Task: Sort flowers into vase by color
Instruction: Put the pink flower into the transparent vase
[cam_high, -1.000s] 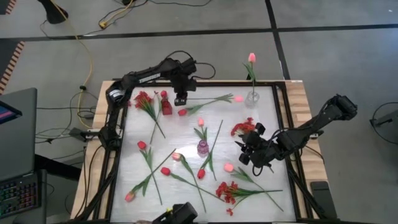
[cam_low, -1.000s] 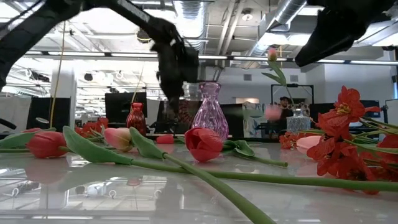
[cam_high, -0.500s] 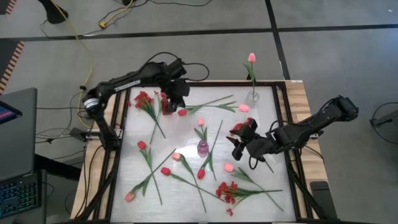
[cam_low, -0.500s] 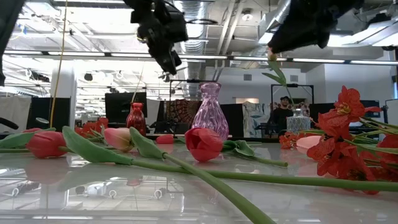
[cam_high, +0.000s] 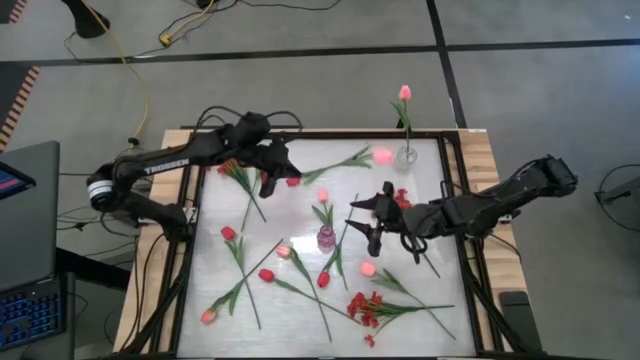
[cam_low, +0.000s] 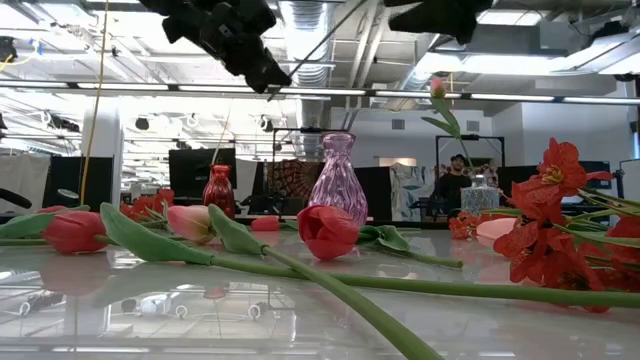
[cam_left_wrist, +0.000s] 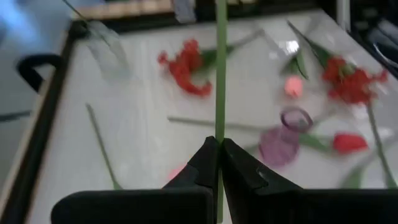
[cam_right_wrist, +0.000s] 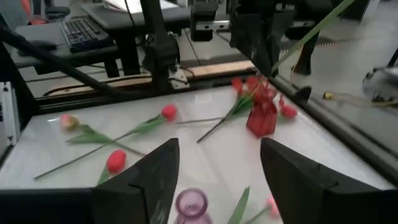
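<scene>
My left gripper (cam_high: 278, 168) (cam_left_wrist: 219, 144) hangs above the table's far left part, shut on the green stem of a pink tulip (cam_high: 383, 155). In the low view the stem (cam_low: 320, 40) slants up from the gripper (cam_low: 265, 78). The red vase (cam_right_wrist: 261, 118) stands just below it. My right gripper (cam_high: 362, 218) (cam_right_wrist: 217, 152) is open in the air beside the purple vase (cam_high: 326, 238) at mid-table. A clear vase (cam_high: 405, 155) at the far edge holds a pink tulip (cam_high: 404, 93). Red tulips (cam_high: 266, 274), pink tulips and red blossom bunches (cam_high: 365, 308) lie on the table. My left gripper pinches the pink tulip's thin stem (cam_left_wrist: 220, 118) between its two fingers, near the end away from the bloom. The fingers lie across the stem. The flower is lifted clear of the table, and its stem slants upward toward the table's right.
A red bunch (cam_high: 232, 160) lies at the far left, another (cam_high: 395, 203) beside my right arm. Stems cross the near half of the table (cam_high: 210, 250). A raised black frame (cam_high: 455, 180) edges the table. A person shows far off in the room (cam_low: 458, 175).
My left gripper has risen from the table near the far edge and drawn toward the table's near side, carrying the pink tulip's stem up clear of the table. My right gripper has risen and moved toward the table's left and far edge, nearer the purple vase.
</scene>
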